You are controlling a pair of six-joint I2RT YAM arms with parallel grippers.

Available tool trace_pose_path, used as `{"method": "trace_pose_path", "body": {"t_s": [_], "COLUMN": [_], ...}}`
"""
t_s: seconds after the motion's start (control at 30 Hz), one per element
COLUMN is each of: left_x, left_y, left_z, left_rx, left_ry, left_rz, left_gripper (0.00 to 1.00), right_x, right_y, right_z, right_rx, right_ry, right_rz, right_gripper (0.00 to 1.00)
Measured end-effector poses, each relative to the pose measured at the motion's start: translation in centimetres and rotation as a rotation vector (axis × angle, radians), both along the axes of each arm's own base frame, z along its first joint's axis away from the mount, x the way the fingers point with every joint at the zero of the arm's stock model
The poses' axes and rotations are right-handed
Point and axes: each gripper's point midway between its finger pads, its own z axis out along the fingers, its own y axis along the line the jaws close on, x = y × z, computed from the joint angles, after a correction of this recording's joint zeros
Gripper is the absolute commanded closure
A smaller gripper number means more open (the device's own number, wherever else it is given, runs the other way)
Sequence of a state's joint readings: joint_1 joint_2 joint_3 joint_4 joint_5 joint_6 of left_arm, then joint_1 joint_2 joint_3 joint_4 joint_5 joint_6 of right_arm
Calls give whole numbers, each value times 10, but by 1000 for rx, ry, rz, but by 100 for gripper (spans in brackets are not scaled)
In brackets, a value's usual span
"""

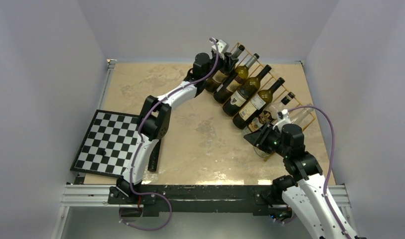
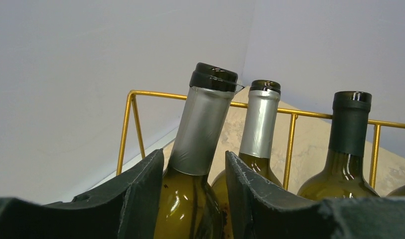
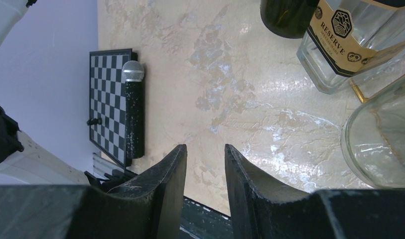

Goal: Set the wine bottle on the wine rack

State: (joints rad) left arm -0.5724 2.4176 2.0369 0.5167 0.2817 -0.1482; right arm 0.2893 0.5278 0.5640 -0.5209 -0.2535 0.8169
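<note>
The gold wire wine rack (image 1: 310,117) stands at the table's back right with several bottles lying in its slots. My left gripper (image 1: 225,59) reaches to the rack's far left end. In the left wrist view my left gripper (image 2: 194,162) is partly open around the shoulder of an olive-green wine bottle (image 2: 202,124) with a silver foil neck. That bottle leans against the rack's gold top bar (image 2: 155,93). My right gripper (image 1: 257,137) hovers at the rack's near end. In the right wrist view my right gripper (image 3: 205,147) is open and empty over bare table.
A black-and-white chessboard (image 1: 110,142) lies at the front left, with a black microphone (image 3: 133,109) beside it. Two clear glass bottles (image 3: 339,45) (image 3: 384,139) lie close to my right gripper. Other green bottles (image 1: 250,87) fill the rack's middle slots. Walls enclose the table.
</note>
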Motion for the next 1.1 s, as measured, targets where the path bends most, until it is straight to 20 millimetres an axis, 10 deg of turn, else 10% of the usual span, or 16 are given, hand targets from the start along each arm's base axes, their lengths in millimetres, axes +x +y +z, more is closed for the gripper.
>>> {"method": "trace_pose_path", "body": {"t_s": [0.7, 1.1], "left_x": [4, -11], "left_y": [-11, -13], "left_z": [-27, -24], "left_rx": [-30, -19], "left_ry": [122, 146], "left_rz": [-14, -25], "left_gripper": [32, 1], "right_x": [-2, -3], "right_y": [0, -1], "right_z": [9, 10], "right_rx": [17, 14], "right_ry": [-37, -31], "right_rz": [-3, -2], "right_gripper": [61, 54]}}
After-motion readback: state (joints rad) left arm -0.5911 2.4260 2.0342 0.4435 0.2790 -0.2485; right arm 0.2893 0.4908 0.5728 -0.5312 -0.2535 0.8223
